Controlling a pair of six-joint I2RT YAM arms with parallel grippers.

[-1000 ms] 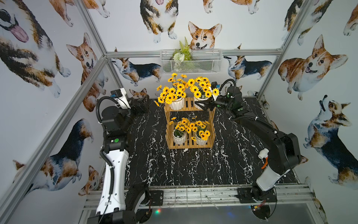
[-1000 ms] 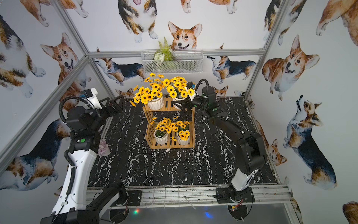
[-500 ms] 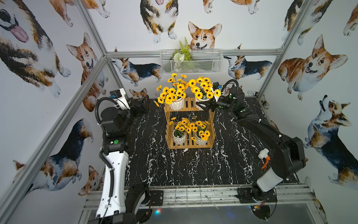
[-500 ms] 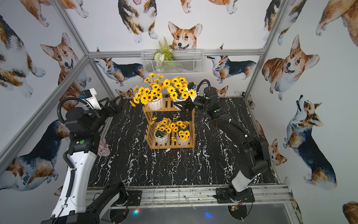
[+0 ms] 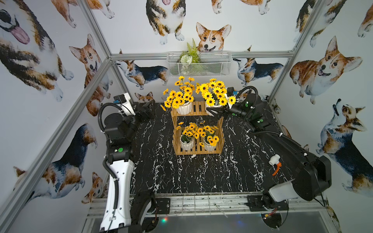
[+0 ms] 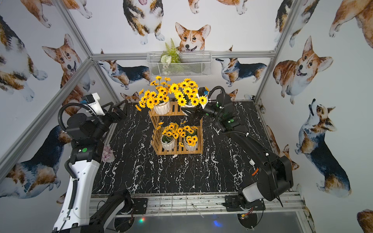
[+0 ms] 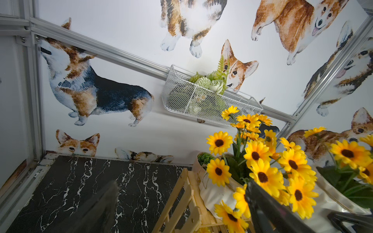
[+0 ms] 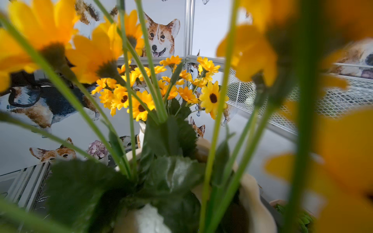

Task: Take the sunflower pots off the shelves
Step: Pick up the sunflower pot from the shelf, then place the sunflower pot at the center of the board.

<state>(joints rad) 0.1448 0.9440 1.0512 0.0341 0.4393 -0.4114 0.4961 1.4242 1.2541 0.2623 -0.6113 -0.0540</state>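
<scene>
Right claw point(image 5: 215, 113) edged outward; grip on upper pot point(image 5: 210, 106) hidden behind blooms point(image 5: 215, 92).

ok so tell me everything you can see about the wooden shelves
The shelves are a small two-tier rack of light yellowish wooden slats joined by slim side posts, standing upright on the black marbled table, toward its far side. Each tier carries two white sunflower pots side by side. The right end effector, jaws open, is at the top tier's pot on its own side, by a post; whether it touches the wood can't be told.
</scene>
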